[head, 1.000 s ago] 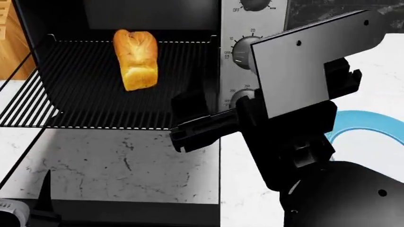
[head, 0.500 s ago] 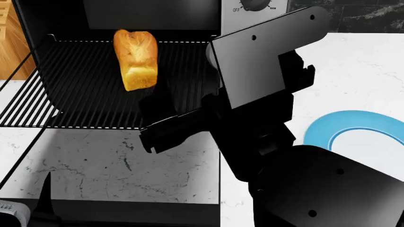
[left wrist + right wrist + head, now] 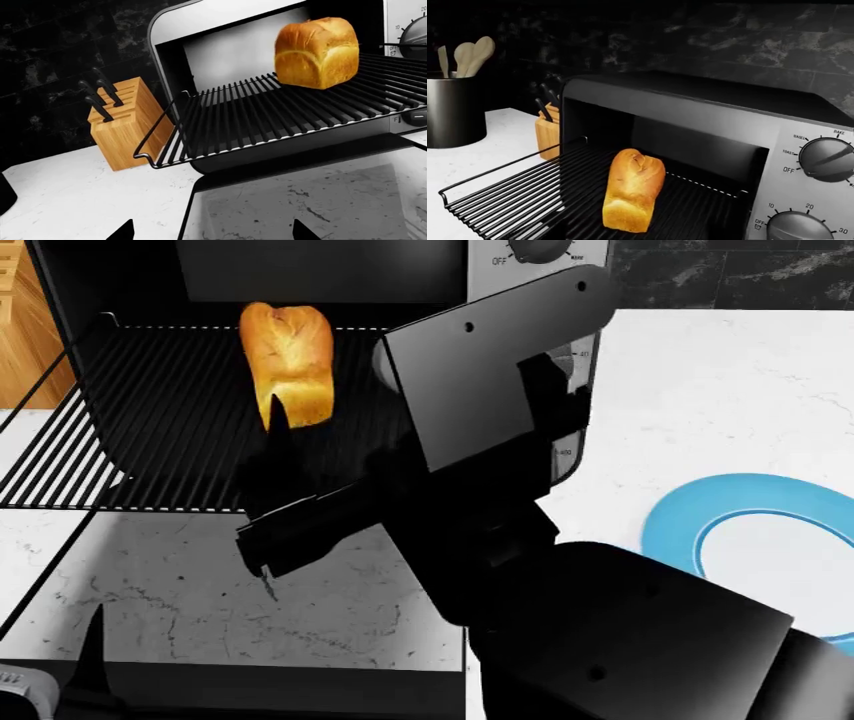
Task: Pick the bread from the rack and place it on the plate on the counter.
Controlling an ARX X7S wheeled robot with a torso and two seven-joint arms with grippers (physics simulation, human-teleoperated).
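Observation:
The bread lies on the black wire rack, which is pulled out of the toaster oven. It also shows in the left wrist view and the right wrist view. My right gripper is open just in front of the loaf, with one finger tip overlapping the loaf's near end. Its finger tips show at the bottom edge of the right wrist view. My left gripper is open and empty, low over the oven door. The blue-rimmed plate sits on the white counter at the right.
The grey speckled oven door lies open flat below the rack. A wooden knife block stands left of the oven. A dark utensil holder stands further left. The oven's control knobs are right of the opening.
My right arm has swung left from over the plate across the oven front, bringing its gripper up to the bread. More of the plate now shows. The bread has not moved.

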